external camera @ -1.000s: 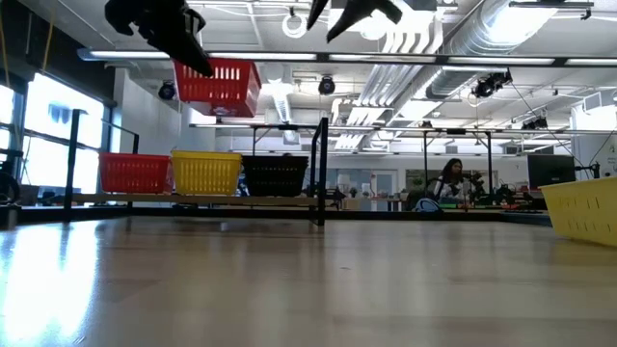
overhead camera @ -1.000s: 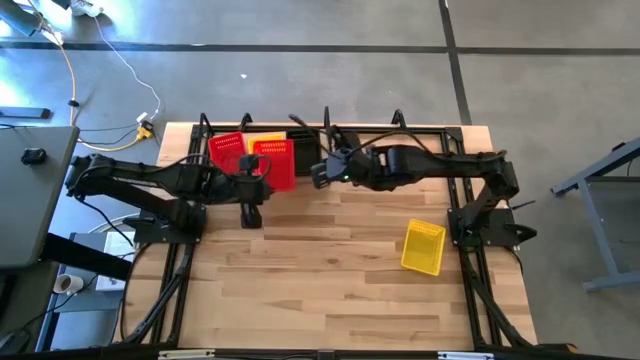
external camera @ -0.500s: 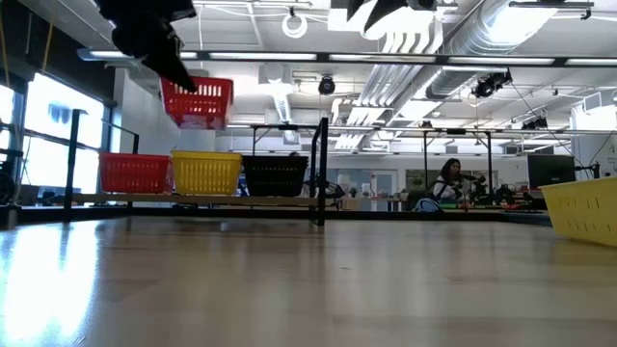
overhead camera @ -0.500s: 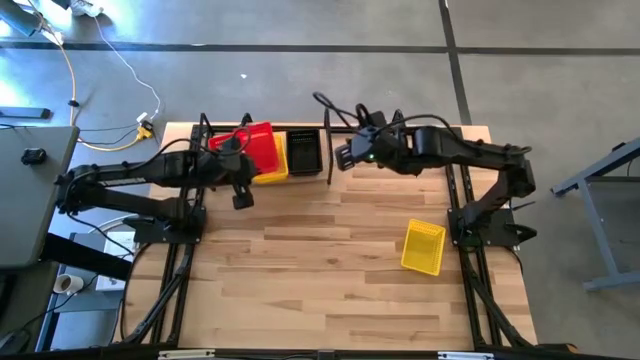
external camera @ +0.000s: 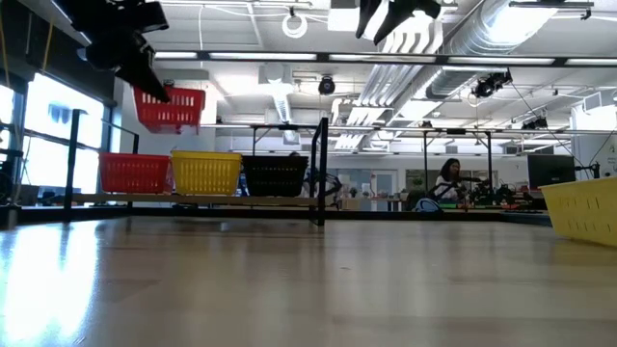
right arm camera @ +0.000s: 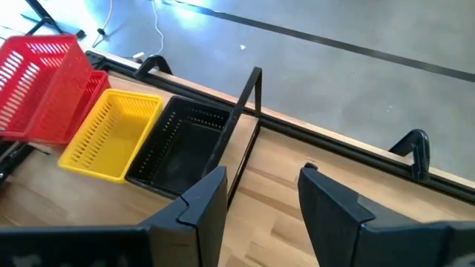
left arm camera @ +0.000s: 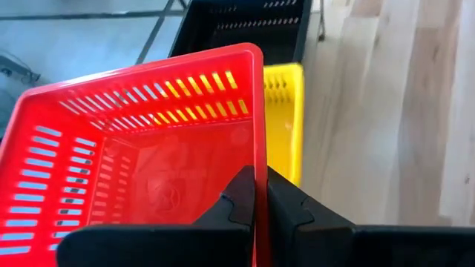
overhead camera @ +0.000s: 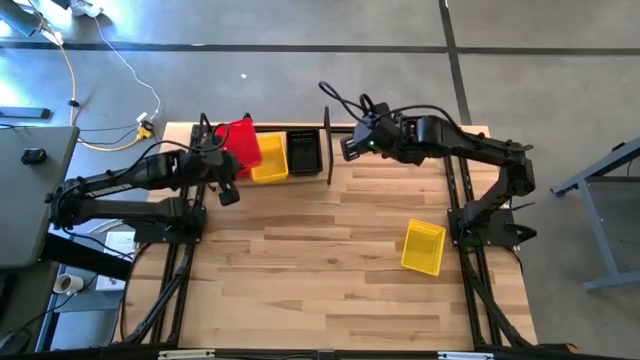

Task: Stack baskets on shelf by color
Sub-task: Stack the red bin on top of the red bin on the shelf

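Observation:
My left gripper (overhead camera: 226, 180) (left arm camera: 260, 200) is shut on a red basket (overhead camera: 241, 146) (external camera: 171, 108) (left arm camera: 141, 148), held in the air over the shelf's (external camera: 193, 200) left end. On the shelf board stand a red basket (external camera: 135, 173), a yellow one (overhead camera: 270, 158) (external camera: 205, 173) (left arm camera: 286, 111) and a black one (overhead camera: 305, 152) (external camera: 275, 174) (right arm camera: 185, 148), side by side on their bottoms. In the high view the held basket hides the shelf's red one. My right gripper (overhead camera: 347, 150) (right arm camera: 260, 196) hangs open in the air near the shelf's central divider (right arm camera: 241, 126). My left gripper pinches the red basket's side wall at its rim (left arm camera: 260, 159), one finger (left arm camera: 241, 196) inside the basket and one (left arm camera: 286, 204) outside. The basket is lifted clear, open side up, above the row on the shelf.
Another yellow basket (overhead camera: 423, 246) (external camera: 581, 207) lies on the slatted tabletop near its right edge. The wide wooden middle of the table (overhead camera: 320, 270) holds nothing else. Black shelf posts (external camera: 323, 169) stand along the far edge. A person sits in the room beyond the table.
My left gripper has carried the red basket toward the table's far left, from over the table to above the shelf's left end. My right gripper has moved toward the far edge and slightly right, away from the left arm.

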